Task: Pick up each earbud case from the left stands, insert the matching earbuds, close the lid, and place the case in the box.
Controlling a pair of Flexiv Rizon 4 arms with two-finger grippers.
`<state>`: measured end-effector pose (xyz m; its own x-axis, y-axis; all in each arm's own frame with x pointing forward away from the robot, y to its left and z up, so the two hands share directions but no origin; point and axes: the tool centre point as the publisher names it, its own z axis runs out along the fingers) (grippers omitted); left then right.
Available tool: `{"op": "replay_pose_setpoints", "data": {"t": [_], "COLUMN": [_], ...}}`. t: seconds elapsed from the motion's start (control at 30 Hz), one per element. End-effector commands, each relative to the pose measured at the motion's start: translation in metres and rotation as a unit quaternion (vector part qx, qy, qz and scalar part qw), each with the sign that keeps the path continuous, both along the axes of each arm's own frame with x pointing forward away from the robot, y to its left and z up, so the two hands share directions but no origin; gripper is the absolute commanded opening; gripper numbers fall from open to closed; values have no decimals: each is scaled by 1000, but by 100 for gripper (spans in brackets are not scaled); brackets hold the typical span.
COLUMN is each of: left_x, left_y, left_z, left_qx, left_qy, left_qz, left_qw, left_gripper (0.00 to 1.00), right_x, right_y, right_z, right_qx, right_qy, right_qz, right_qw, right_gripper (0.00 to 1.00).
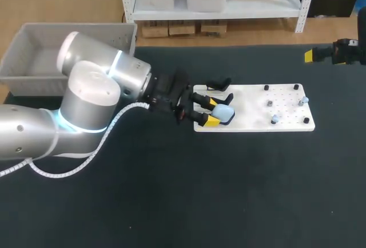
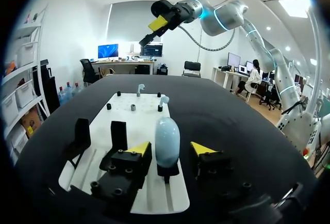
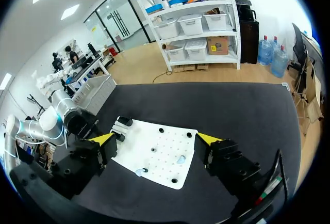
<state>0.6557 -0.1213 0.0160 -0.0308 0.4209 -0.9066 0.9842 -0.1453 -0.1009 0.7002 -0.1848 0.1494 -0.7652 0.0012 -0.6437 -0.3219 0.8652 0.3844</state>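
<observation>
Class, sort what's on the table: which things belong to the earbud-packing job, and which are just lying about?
Job: earbud case, earbuds, white board, grey box, left gripper.
Lying about: empty black stand, black pegs.

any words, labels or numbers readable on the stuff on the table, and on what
None can be read. The white perforated plastic board, the pale blue oval earbud case and the black plastic stands show no print in any view.

The case (image 2: 167, 140) looks glossy plastic, the board (image 1: 251, 102) matt, the table (image 1: 171, 202) perhaps cloth.
</observation>
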Motion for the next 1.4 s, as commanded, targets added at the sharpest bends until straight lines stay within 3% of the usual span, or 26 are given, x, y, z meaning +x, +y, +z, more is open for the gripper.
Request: {"op": "replay_pose_setpoints", "data": {"t": [0.03,0.43,0.57,0.63,0.87,1.2,1.4], "left_x": [3,7,7,7,-1,-22,-23], "left_y": [-3,-6,-7,-6,-5,-12,-23], "left_z": [-2,-4,-5,-5,4,61,82], "left_qx": [2,10,14,15,10,-61,-132], "left_qy": [1,5,5,6,-11,-97,-119], "left_qz": [-2,-9,-10,-11,-20,-36,-42], "left_qw": [1000,1000,1000,1000,1000,993,983], "left_gripper": [45,40,20,0,0,0,0], "right_x": [0,0,0,0,0,0,0], "right_y": [0,0,0,0,0,0,0], "right_z": [0,0,0,0,0,0,0], "right_qx": [-1,-1,-1,-1,-1,-1,-1], "right_qy": [0,0,0,0,0,0,0], "right_qz": [0,0,0,0,0,0,0], "right_qw": [1000,1000,1000,1000,1000,1000,1000], "right_gripper": [100,100,100,100,100,100,100]}}
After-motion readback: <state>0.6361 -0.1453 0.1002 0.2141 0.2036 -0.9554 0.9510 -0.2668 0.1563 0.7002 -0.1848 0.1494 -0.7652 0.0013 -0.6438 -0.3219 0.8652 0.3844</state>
